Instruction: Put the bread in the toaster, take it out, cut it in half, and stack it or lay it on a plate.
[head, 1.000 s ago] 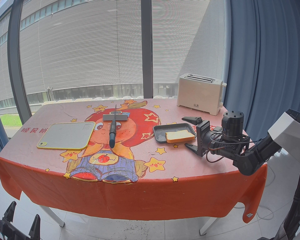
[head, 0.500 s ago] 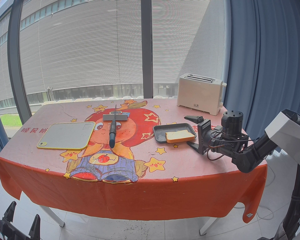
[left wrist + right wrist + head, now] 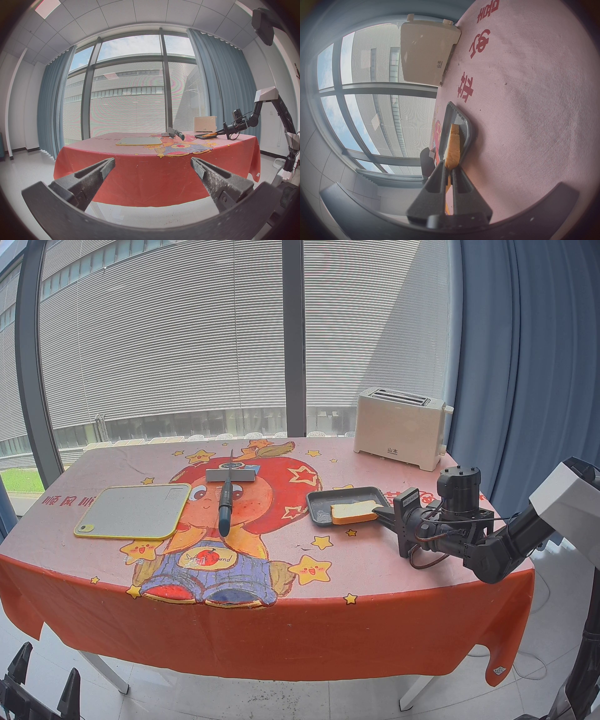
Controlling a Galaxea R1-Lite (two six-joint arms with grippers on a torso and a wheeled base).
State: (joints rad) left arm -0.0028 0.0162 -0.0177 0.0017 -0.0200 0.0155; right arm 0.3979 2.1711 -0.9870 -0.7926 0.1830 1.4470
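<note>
Item: your right gripper (image 3: pixel 382 515), clamped on the bread (image 3: pixel 351 511) at its right-hand edge; toaster (image 3: pixel 400 427) stands farther back, slots facing up.

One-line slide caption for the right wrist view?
Right gripper shut on the bread slice at the edge of the dark tray, toaster beyond.
</note>
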